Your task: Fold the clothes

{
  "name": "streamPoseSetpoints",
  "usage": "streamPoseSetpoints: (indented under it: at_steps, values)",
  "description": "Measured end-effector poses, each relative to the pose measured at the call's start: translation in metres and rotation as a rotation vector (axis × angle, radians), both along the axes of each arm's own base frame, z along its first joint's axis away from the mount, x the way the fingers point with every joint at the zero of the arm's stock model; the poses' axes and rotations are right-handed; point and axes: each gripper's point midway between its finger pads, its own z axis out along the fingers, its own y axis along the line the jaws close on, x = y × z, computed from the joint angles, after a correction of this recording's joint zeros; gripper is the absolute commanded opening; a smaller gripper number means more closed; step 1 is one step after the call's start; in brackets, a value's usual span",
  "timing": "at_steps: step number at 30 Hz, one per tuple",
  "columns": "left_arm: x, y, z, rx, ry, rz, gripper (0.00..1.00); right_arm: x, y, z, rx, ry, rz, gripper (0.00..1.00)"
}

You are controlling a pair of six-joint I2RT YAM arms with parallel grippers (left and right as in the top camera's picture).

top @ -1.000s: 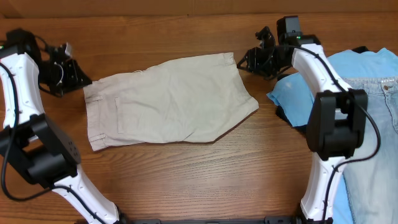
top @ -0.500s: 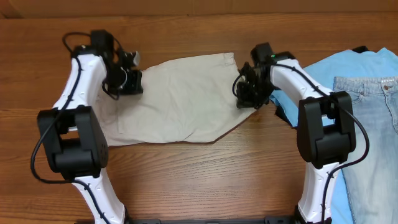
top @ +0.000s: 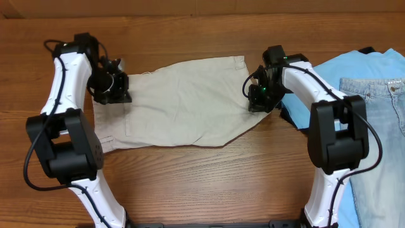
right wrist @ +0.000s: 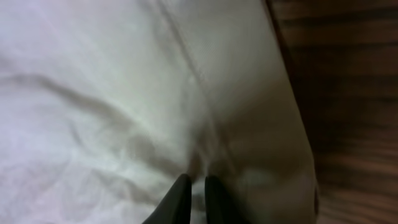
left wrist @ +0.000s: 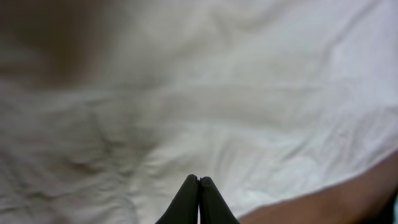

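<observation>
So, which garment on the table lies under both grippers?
The beige shorts, spread mid-table: the left gripper and right gripper are over its ends. The blue T-shirt and jeans lie further right.

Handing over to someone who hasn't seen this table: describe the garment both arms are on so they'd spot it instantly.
On the wooden table, look left of the clothes piled at the right edge. Spread out between the left gripper and right gripper lie the beige shorts, the only khaki piece; its neighbours are a sky-blue T-shirt and pale denim jeans.
</observation>
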Motion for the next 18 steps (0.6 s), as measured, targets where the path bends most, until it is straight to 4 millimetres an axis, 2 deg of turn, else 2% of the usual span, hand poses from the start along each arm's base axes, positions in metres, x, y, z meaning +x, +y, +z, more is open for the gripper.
streamPoseSetpoints:
  at_steps: [5, 7, 9, 10, 15, 18]
  values:
    - [-0.016, -0.037, 0.005, -0.027, 0.054, -0.076, 0.1, -0.005, 0.01, 0.019, 0.001, -0.026, 0.044, 0.14]
    - [-0.023, -0.048, 0.0, -0.029, 0.072, -0.097, 0.1, -0.009, 0.017, 0.019, 0.001, -0.024, 0.067, 0.18]
    - [-0.037, -0.054, -0.013, -0.02, 0.114, -0.094, 0.07, -0.012, 0.025, 0.019, 0.002, -0.026, 0.091, 0.19]
    - [-0.044, -0.056, -0.022, -0.011, 0.139, -0.09, 0.04, -0.013, 0.028, 0.019, 0.003, -0.028, 0.099, 0.19]
    - [-0.085, -0.049, -0.067, 0.061, 0.274, -0.024, 0.04, -0.006, 0.04, 0.017, 0.011, -0.073, 0.112, 0.19]
    - [-0.095, -0.034, -0.083, 0.142, 0.311, 0.05, 0.04, -0.006, 0.039, 0.004, 0.005, -0.086, 0.097, 0.18]
